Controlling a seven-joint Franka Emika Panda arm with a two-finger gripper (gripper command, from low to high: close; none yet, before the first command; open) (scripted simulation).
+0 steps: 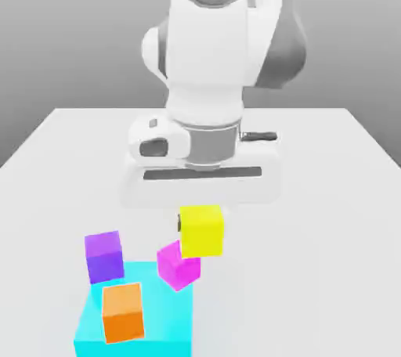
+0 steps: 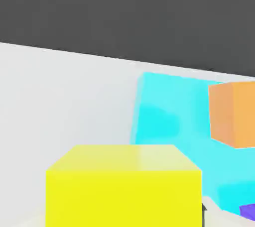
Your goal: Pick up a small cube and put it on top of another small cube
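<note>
The small yellow cube (image 1: pixel 202 230) hangs right under the white hand, and my gripper (image 1: pixel 201 221) is shut on it, a dark finger showing at its left side. In the hand view the yellow cube (image 2: pixel 124 183) sits close up between the fingers. I cannot tell whether it rests on the table or is just above it. A small magenta cube (image 1: pixel 178 264) lies tilted right beside it, partly behind its lower left corner. A small purple cube (image 1: pixel 104 256) stands further to the exterior view's left.
A large flat cyan block (image 1: pixel 157 330) lies at the front, with a small orange cube (image 1: pixel 123 311) on it; both show in the hand view as cyan block (image 2: pixel 169 121) and orange cube (image 2: pixel 233 114). The white table (image 1: pixel 329 214) stretches to the exterior view's right.
</note>
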